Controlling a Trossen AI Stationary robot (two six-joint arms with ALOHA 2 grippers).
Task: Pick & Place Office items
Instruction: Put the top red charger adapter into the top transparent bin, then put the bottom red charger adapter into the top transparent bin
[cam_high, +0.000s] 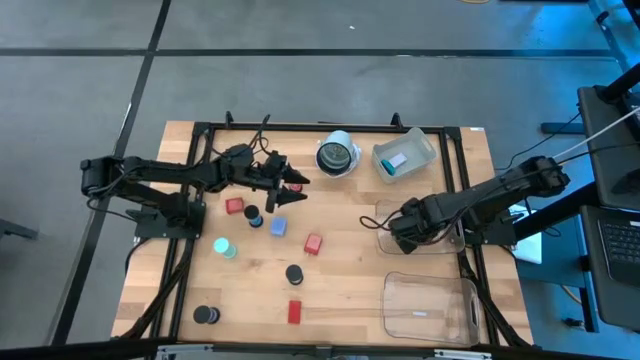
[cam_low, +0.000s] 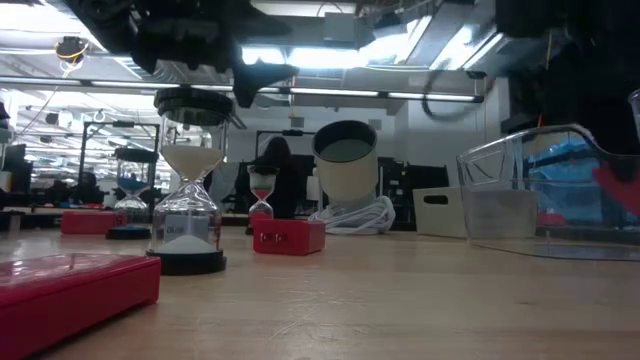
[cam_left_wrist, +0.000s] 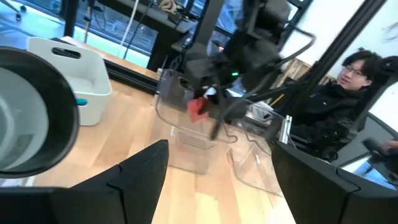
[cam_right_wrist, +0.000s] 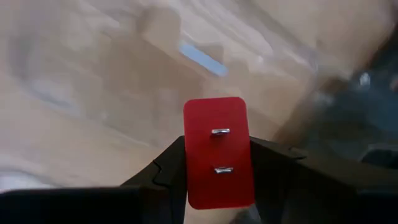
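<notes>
The right gripper (cam_right_wrist: 217, 180) has its fingers closed on a red block (cam_right_wrist: 218, 151), held over a clear bin (cam_high: 418, 236) at the counter's (cam_high: 350, 280) right side. The left gripper (cam_high: 287, 186) hovers with fingers spread and nothing between them, above the counter's left rear, near a red block (cam_high: 234, 206), a black disc (cam_high: 252, 214) and a blue rectangle (cam_high: 278, 227).

Overhead, table-level and two wrist cameras share the table (cam_high: 340, 270).
</notes>
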